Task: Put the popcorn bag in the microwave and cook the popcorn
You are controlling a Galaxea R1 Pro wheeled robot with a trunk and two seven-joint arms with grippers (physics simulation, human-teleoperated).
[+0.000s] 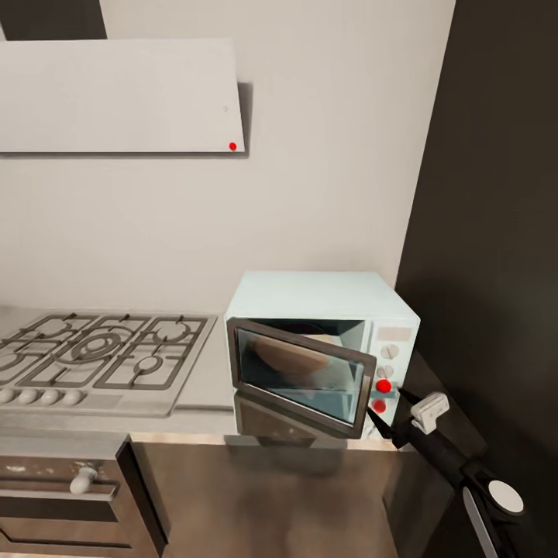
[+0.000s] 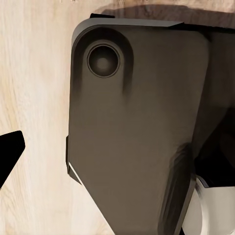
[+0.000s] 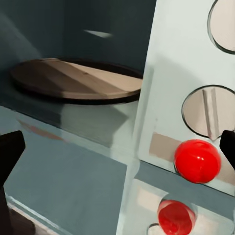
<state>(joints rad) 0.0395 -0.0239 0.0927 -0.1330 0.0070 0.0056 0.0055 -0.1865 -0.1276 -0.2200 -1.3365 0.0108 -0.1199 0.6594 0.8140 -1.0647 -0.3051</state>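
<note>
Head view, microwave: the pale blue microwave (image 1: 322, 349) sits on the grey tabletop (image 1: 209, 395) against the wall, its dark glass door (image 1: 302, 376) hinged on the left and partly ajar, a round turntable plate visible inside.
Head view, controls: two pale round knobs and a red indicator light (image 1: 384, 386) line the right-hand panel, with a second red dot mirrored just below.
Head view, right arm: the right gripper (image 1: 387, 422) reaches in from the lower right, its dark fingers just beside the door's right edge and close under the red light; whether they are spread or closed cannot be told here.
Head view, surroundings: a gas hob (image 1: 97, 356) lies to the left of the microwave, a built-in oven (image 1: 62, 488) below it, a flat hood (image 1: 116, 97) on the wall above.
Left wrist view: a dark robot body panel (image 2: 137, 127) over pale wood floor (image 2: 34, 88); one black fingertip (image 2: 10, 152) shows at the edge, so the fingers' spread cannot be judged.
Right wrist view: the fingers stand wide apart, one black fingertip (image 3: 10, 156) at each side edge, holding nothing; between them are the microwave's open cavity, its brown turntable plate (image 3: 78, 81) and the red indicator light (image 3: 197, 160) on the panel.
</note>
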